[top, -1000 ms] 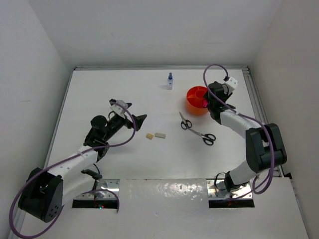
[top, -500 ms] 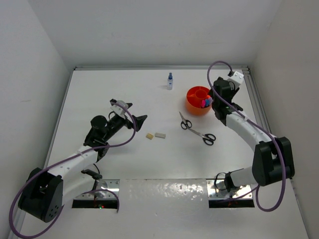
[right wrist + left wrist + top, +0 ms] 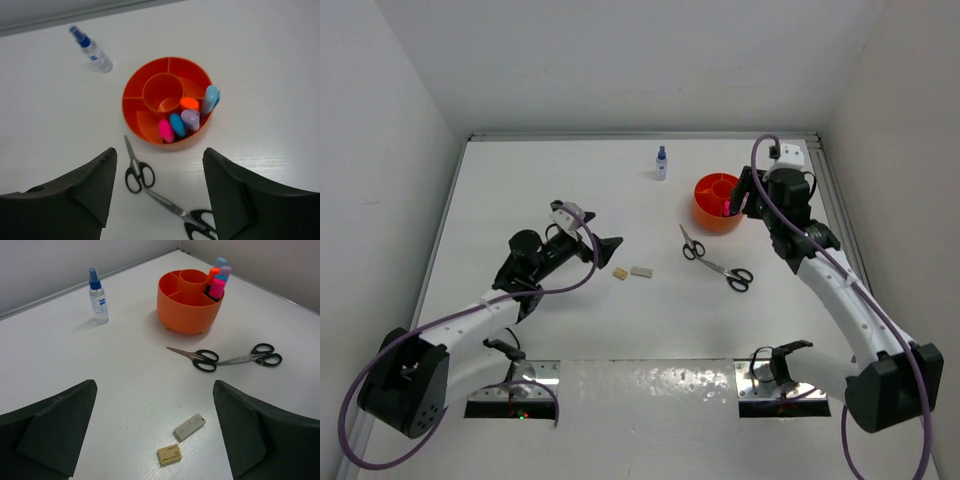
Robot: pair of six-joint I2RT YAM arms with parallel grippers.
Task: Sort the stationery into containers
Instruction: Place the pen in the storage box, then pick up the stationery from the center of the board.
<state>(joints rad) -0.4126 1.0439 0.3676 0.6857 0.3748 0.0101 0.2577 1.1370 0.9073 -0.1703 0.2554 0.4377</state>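
Erasers (image 3: 189, 426) are shown in the left wrist view, not the right. Left gripper (image 3: 154, 386) and right gripper (image 3: 159, 152) are held wide open, empty, over a white-walled table (image 3: 125, 365).

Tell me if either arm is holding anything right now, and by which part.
Nothing is held: the left gripper and the right gripper are both open, with nothing between them.
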